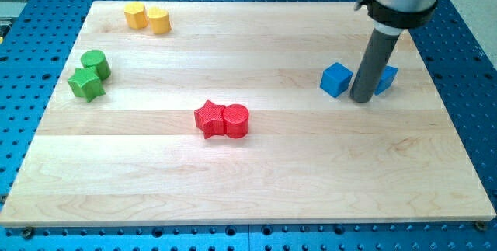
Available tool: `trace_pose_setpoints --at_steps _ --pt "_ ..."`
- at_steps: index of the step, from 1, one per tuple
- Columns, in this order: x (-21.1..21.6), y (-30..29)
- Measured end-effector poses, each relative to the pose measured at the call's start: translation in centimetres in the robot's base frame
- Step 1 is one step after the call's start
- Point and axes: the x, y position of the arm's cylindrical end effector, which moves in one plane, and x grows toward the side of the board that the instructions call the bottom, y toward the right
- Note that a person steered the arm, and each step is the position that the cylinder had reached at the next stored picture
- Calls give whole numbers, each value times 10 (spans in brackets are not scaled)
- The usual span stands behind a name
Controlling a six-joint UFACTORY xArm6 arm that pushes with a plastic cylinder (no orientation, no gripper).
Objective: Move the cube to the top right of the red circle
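Our tip (361,99) rests on the wooden worktop (311,173) near the view's right edge, set between two blue blocks: the blue cube (336,79) sits just beside the rod on its left, seemingly touching it, and a second blue block (387,78) lies behind the rod on the right, so hidden that we cannot tell its shape. We carry no jaws here, only the bare dark rod, so nothing is held. The red circle (237,120) stands near the middle of the worktop, touching the red star (209,118) on its left, and well apart from the cube. Between cube and circle we see only bare wood. Far off at the view's left sit a green cylinder (95,64) and green star (85,85), close together; two yellow blocks (147,17) sit at the top left.
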Motion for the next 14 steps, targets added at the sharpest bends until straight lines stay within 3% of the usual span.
trace_pose_setpoints --at_steps 3,6,11,12,14 --pt "-3 -53" --pt "-11 -20" --pt "-83 -24" --pt "-85 -82" --pt "-95 -93"
